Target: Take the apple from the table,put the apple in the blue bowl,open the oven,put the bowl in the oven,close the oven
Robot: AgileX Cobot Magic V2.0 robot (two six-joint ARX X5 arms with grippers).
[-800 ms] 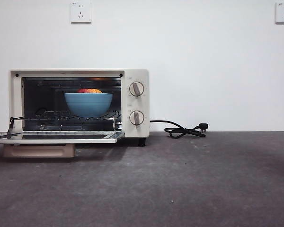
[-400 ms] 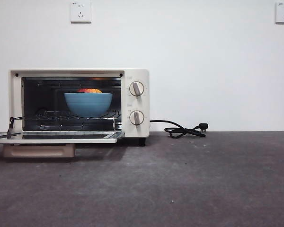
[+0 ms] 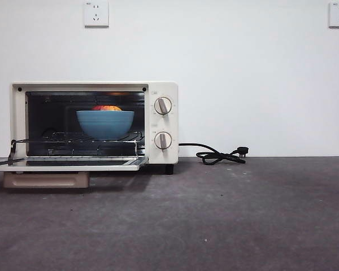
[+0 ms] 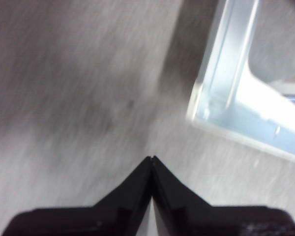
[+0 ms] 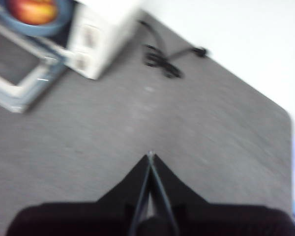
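Observation:
The cream oven (image 3: 161, 90) stands at the left of the dark grey table (image 3: 214, 214) with its door (image 3: 65, 164) folded down flat. Inside, on the wire rack, sits the blue bowl (image 3: 105, 123) with the red apple (image 3: 107, 108) showing above its rim. In the right wrist view the bowl (image 5: 49, 27) and apple (image 5: 33, 10) appear far off in the open oven (image 5: 96, 37). My right gripper (image 5: 150, 156) is shut and empty above the table. My left gripper (image 4: 151, 159) is shut and empty, near a corner of the open door (image 4: 226, 88). Neither arm shows in the front view.
A black power cord (image 3: 217, 155) with its plug lies on the table right of the oven, near the white wall. Two wall sockets (image 3: 96, 14) sit high on the wall. The oven's handle (image 3: 46, 180) hangs below the lowered door.

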